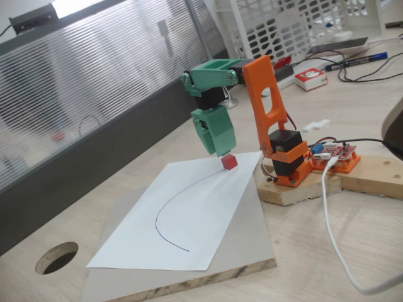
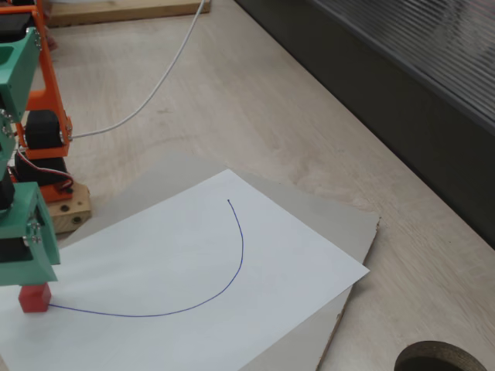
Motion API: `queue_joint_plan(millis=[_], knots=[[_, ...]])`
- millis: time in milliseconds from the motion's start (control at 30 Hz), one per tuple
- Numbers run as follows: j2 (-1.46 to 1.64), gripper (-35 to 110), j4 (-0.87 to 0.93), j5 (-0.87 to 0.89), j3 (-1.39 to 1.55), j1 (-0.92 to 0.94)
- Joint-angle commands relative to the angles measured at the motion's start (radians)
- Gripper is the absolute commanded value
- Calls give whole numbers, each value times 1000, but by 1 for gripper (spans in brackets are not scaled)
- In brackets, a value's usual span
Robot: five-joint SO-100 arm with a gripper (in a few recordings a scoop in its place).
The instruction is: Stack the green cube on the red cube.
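Note:
The red cube sits on the white paper, at one end of a drawn blue curve. My green gripper points down with its tip just above the red cube, almost touching its top. The jaws look close together at the tip. The green cube cannot be made out; anything between the green fingers blends with them, so I cannot tell whether they hold it.
The paper lies on a grey board. My orange base stands on a wooden block beside the paper, with a white cable. A round hole is in the tabletop. A dark wall borders the table.

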Motion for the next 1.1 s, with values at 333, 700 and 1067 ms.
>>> queue_joint_plan(millis=[333,700,1067], knots=[[21,3,20,9,12,6],[21,3,20,11,12,15],[23,3,20,9,12,78]])
